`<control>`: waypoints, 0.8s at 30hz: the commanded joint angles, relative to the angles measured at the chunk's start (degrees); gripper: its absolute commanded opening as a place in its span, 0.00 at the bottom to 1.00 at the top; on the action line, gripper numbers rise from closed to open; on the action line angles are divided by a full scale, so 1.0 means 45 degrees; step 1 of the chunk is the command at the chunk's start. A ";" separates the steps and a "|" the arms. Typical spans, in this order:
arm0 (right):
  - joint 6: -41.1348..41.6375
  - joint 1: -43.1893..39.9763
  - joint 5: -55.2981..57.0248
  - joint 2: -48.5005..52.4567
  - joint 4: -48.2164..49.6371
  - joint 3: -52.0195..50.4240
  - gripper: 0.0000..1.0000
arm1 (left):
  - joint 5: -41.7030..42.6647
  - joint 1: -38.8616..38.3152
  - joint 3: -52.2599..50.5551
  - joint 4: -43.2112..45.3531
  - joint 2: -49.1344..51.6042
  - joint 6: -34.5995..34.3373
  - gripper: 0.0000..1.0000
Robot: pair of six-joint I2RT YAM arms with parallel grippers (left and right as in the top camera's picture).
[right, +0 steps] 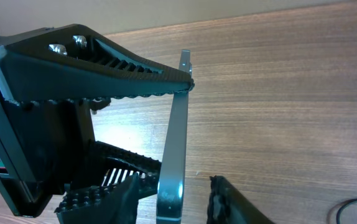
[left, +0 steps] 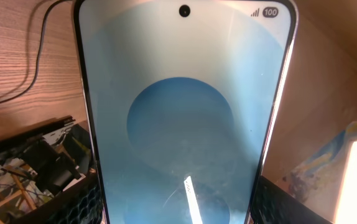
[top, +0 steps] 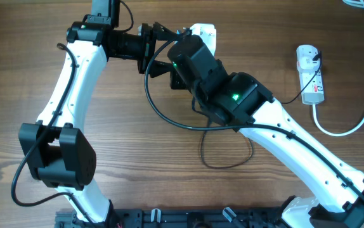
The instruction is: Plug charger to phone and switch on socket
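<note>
The phone [left: 181, 112] fills the left wrist view, its cyan-blue screen facing the camera. My left gripper [left: 181, 208] is shut on its two long sides. From overhead the left gripper [top: 156, 44] holds the phone [top: 204, 35] above the table at the top centre. In the right wrist view the phone shows edge-on [right: 175, 143]. My right gripper [right: 175, 202] is open, one finger on each side of that edge. The charger cable [top: 233, 166] loops on the table; its tip is hidden. The white socket [top: 310, 73] lies at the right.
The socket's thick white cord [top: 353, 126] curves off to the right edge. A thin black cable [left: 38, 62] lies on the wood behind the phone. My right arm [top: 283, 136] crosses the table from the front right.
</note>
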 commanded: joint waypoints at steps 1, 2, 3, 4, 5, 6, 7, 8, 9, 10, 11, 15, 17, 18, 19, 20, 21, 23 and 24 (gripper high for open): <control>0.0034 -0.0044 -0.0155 0.0214 0.0068 0.0228 0.36 | 0.0641 -0.0039 0.0039 0.0044 -0.0257 0.0316 0.72; 0.0034 -0.0044 -0.0155 0.0214 0.0068 0.0228 0.36 | 0.0636 -0.0039 0.0039 0.0044 -0.0257 0.0316 0.72; 0.0039 -0.0044 -0.0151 0.0214 0.0068 0.0228 0.36 | 0.0631 -0.0039 0.0039 0.0044 -0.0257 0.0316 0.72; 0.0034 -0.0044 -0.0151 0.0219 0.0068 0.0228 0.36 | 0.0627 -0.0039 0.0039 0.0044 -0.0257 0.0316 0.72; 0.0044 -0.0044 -0.0155 0.0219 0.0083 0.0228 0.35 | 0.0627 -0.0039 0.0039 0.0044 -0.0257 0.0316 0.72; 0.0044 -0.0044 -0.0155 0.0223 0.0121 0.0228 0.34 | 0.0627 -0.0039 0.0039 0.0044 -0.0257 0.0321 0.72; 0.0044 -0.0044 -0.0214 0.0228 0.0146 0.0228 0.32 | 0.0627 -0.0039 0.0039 0.0044 -0.0257 0.0321 0.72; 0.0044 -0.0044 -0.0209 0.0233 0.0146 0.0228 0.31 | 0.0627 -0.0039 0.0039 0.0044 -0.0257 0.0321 0.72; 0.0044 -0.0044 -0.0209 0.0233 0.0151 0.0228 0.28 | 0.0627 -0.0034 0.0039 0.0044 -0.0257 0.0316 0.72; 0.0044 -0.0044 -0.0204 0.0238 0.0180 0.0228 0.28 | 0.0631 -0.0039 0.0039 0.0044 -0.0257 0.0321 0.72; 0.0044 -0.0044 -0.0209 0.0238 0.0233 0.0228 0.28 | 0.0631 -0.0039 0.0039 0.0044 -0.0257 0.0316 0.72; 0.0034 -0.0044 -0.0199 0.0238 0.0495 0.0228 0.28 | 0.0636 -0.0039 0.0039 0.0039 -0.0257 0.0316 0.72; 0.0029 -0.0044 -0.0199 0.0238 0.0495 0.0223 0.27 | 0.0685 -0.0039 0.0039 0.0039 -0.0257 0.0311 0.72; 0.0024 -0.0044 -0.0194 0.0238 0.0495 0.0214 0.26 | 0.0685 -0.0039 0.0039 0.0039 -0.0257 0.0311 0.72; 0.0015 -0.0044 -0.0199 0.0238 0.0495 0.0214 0.25 | 0.0685 -0.0039 0.0039 0.0039 -0.0257 0.0316 0.72; 0.0010 -0.0044 -0.0194 0.0238 0.0495 0.0214 0.24 | 0.0685 -0.0039 0.0039 0.0039 -0.0257 0.0316 0.72; 0.0010 -0.0044 -0.0199 0.0238 0.0495 0.0214 0.24 | 0.0685 -0.0039 0.0039 0.0039 -0.0257 0.0316 0.72; 0.0010 -0.0044 -0.0194 0.0238 0.0491 0.0214 0.21 | 0.0685 -0.0039 0.0039 0.0039 -0.0257 0.0316 0.72; 0.0015 -0.0044 -0.0194 0.0238 0.0491 0.0214 0.20 | 0.0680 -0.0039 0.0039 0.0039 -0.0257 0.0316 0.72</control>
